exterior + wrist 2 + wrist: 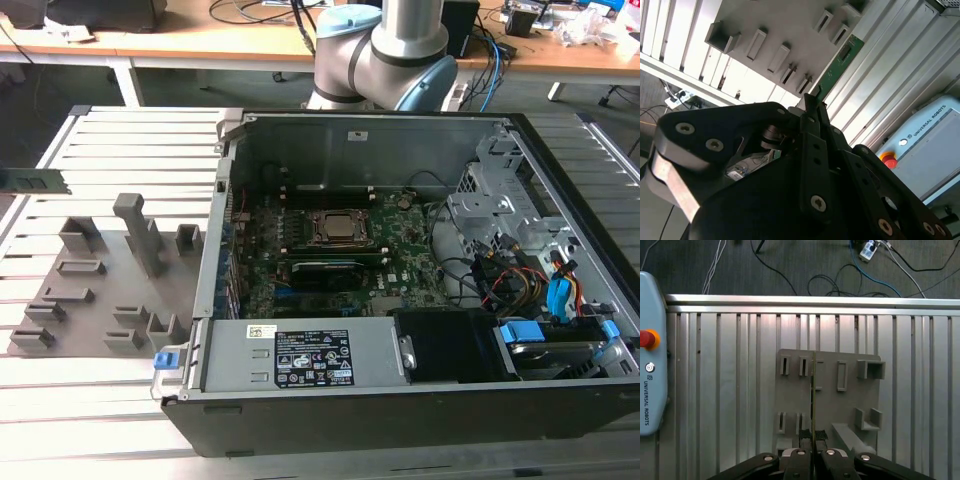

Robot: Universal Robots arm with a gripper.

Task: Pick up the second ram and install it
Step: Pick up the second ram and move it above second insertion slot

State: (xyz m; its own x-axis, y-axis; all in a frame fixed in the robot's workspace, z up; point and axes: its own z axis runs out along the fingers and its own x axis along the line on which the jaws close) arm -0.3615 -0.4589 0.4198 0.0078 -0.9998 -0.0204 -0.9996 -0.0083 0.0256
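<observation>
The second ram [840,62] is a thin green circuit-board stick, and my gripper [813,102] is shut on it near the middle. In the first wrist view the second ram [813,390] shows edge-on, running straight out from my gripper [813,436] above the grey holder plate [827,405]. In the exterior view the second ram [35,182] hangs in the air at the far left, above and behind the holder plate [95,300]. The open computer case [330,130] lies to the exterior view's right, with its green motherboard [400,275] and CPU socket [338,228] exposed.
The holder plate carries several grey blocks, one of them a tall post [140,230]. A pale blue pendant [650,355] with a red button lies on the slatted aluminium table [715,390]. The arm's base [385,50] stands behind the case. Cables and drive cages fill the case's right side.
</observation>
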